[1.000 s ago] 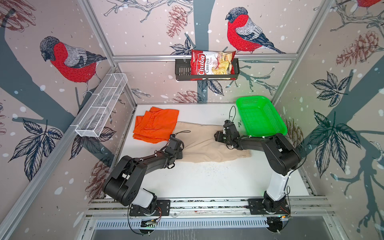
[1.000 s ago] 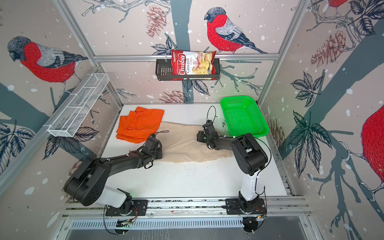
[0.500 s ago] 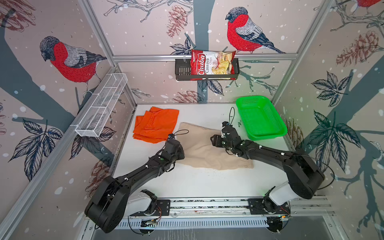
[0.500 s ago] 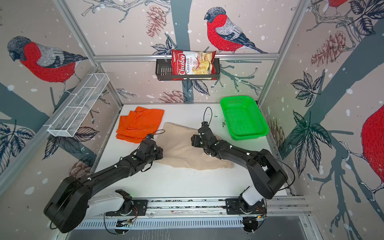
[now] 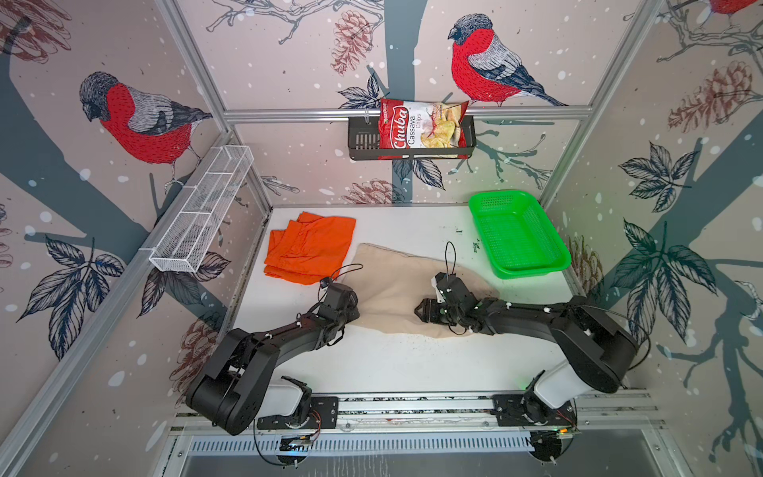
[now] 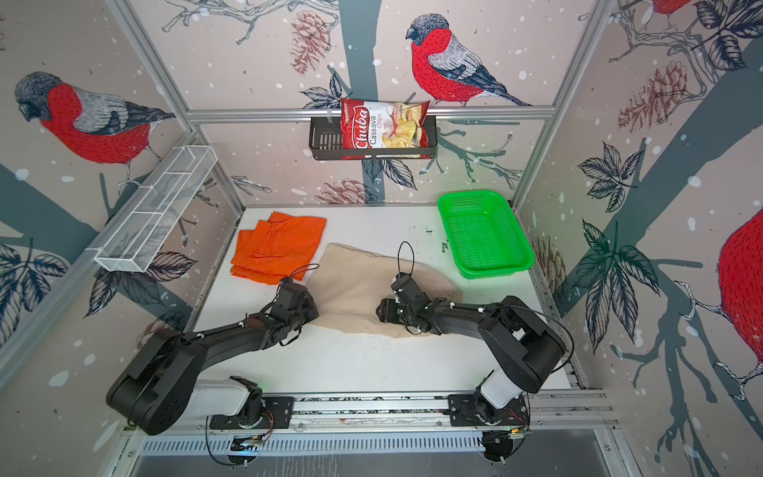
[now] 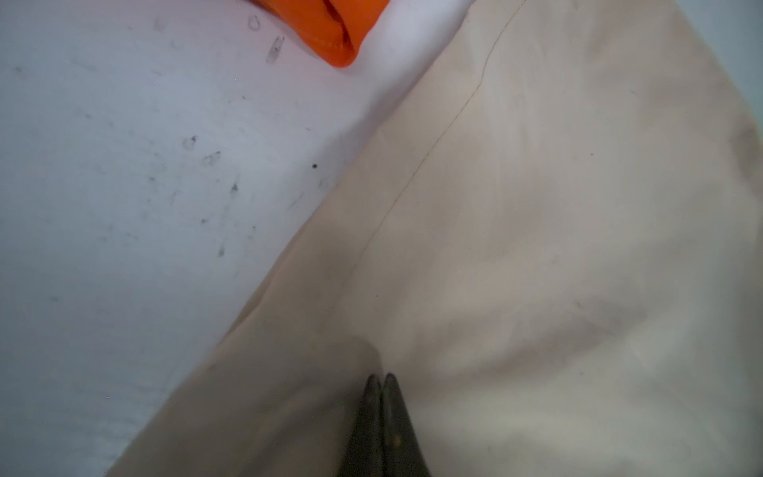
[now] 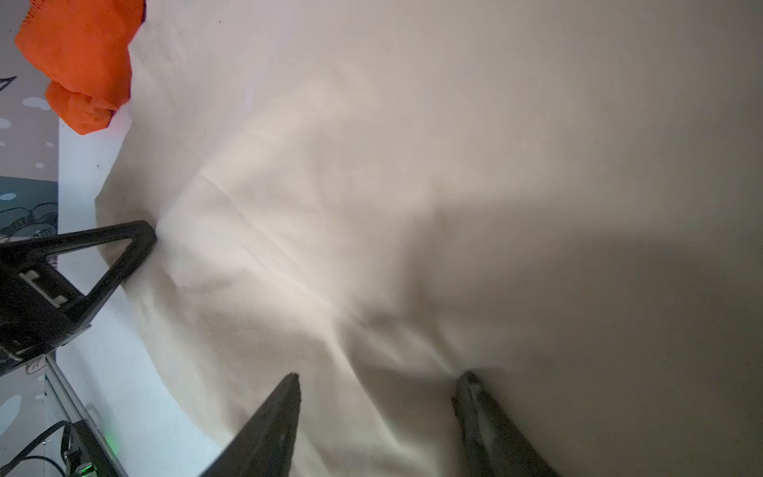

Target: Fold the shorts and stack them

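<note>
Now | left claw (image 7: 382,378) together, seemingly pinching beige shorts (image 5: 392,285) edge | right claw (image 8: 380,375) apart, over same shorts

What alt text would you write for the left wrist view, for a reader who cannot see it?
The left gripper, shut, pinches a fold of the beige shorts, which spread slantwise across most of the picture. Scuffed white table fills the rest, with a corner of the orange shorts at the picture's edge.

The red chip bag (image 5: 421,131) in the black wall rack (image 5: 362,142) reads "Chuba Cassava Chips".
</note>
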Robot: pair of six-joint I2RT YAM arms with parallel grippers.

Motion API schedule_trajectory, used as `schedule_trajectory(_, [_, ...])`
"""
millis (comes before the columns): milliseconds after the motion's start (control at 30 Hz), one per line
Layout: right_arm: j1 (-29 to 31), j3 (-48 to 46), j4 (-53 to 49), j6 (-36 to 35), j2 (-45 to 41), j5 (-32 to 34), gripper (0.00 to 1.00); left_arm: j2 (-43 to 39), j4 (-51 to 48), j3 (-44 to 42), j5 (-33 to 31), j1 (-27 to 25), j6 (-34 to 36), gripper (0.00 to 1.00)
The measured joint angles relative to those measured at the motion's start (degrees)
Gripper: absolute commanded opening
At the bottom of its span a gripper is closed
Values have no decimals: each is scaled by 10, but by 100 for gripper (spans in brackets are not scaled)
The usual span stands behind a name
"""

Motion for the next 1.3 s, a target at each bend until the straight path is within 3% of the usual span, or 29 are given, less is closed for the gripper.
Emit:
schedule_trajectory(233, [14, -97, 58, 35, -75, -6, 64, -51, 17, -47, -6, 9, -43, 2])
schedule_trajectory(500, [-14, -45, -70, 33, -159, -4, 65, -137, -14, -30, 3, -7, -3, 42])
schedule_trajectory(700, [-123, 6, -102, -8, -237, -38, 66, -151, 26, 23, 0, -115, 87, 56])
schedule_trajectory(967, [-337, -30, -138, -37, -361, -129, 68, 36, 86, 182, 2, -292, 316, 63])
schedule_trajectory(1133, [-478, -45, -155, -53, -393, -192, 69, 194, 97, 312, 73, -364, 464, 64])
schedule_trajectory(1300, [-593, -79, -159, -52, -400, -252, 69, 325, 90, 433, 164, -404, 582, 64])
